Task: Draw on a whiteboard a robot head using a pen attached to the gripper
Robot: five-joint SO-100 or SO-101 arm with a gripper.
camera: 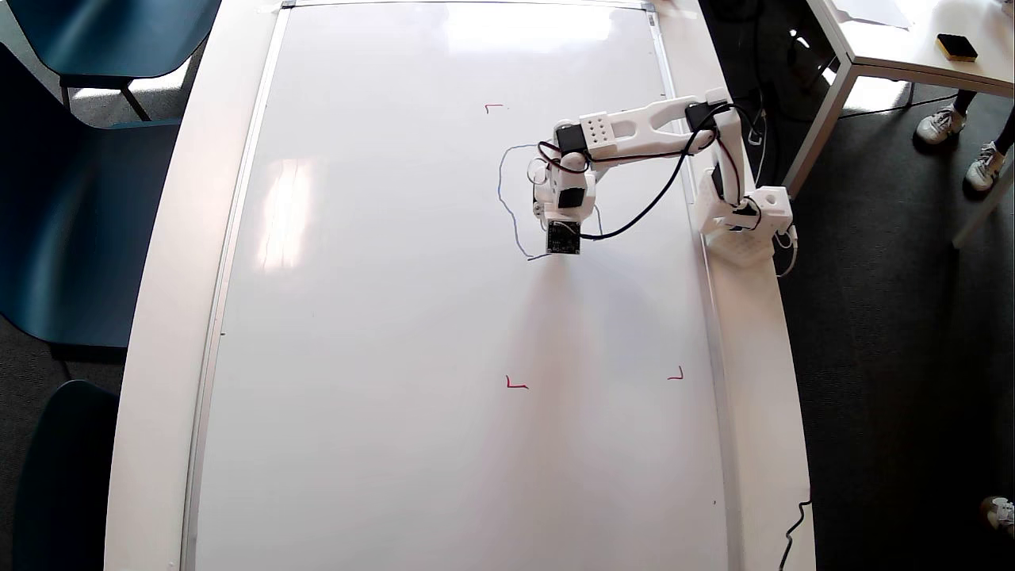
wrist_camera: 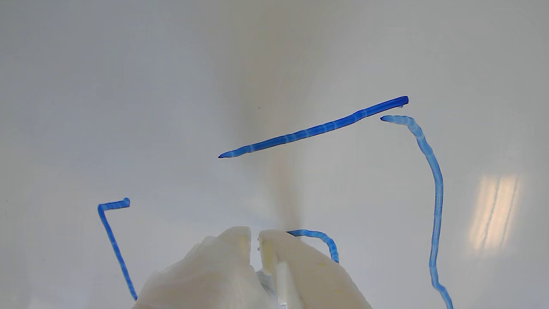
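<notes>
One arm works over the whiteboard (camera: 396,317), which lies flat on a white worktop (camera: 158,317), long axis running top to bottom in the overhead view. Three red corner marks (camera: 516,384) are visible there; the arm may cover a fourth. The arm reaches in from the board's right edge, forearm lying roughly left-right, wrist turned so the pincer (camera: 561,247) points straight down at the board.

Robot head (camera: 507,198): only partly drawn. Overhead, a wobbly blue curve runs from near the wrist, leftward and down, ending just beside the pincer. Wrist view shows separate blue strokes (wrist_camera: 315,128): one long slanted line, one long curve at right, a short hooked stroke at left, a short arc touching the pincer tip.

Pincer (wrist_camera: 254,234) in the wrist view: white jaws nearly closed, a narrow slit between the tips. Pen not discernible in either view; cannot tell what the jaws clamp.
</notes>
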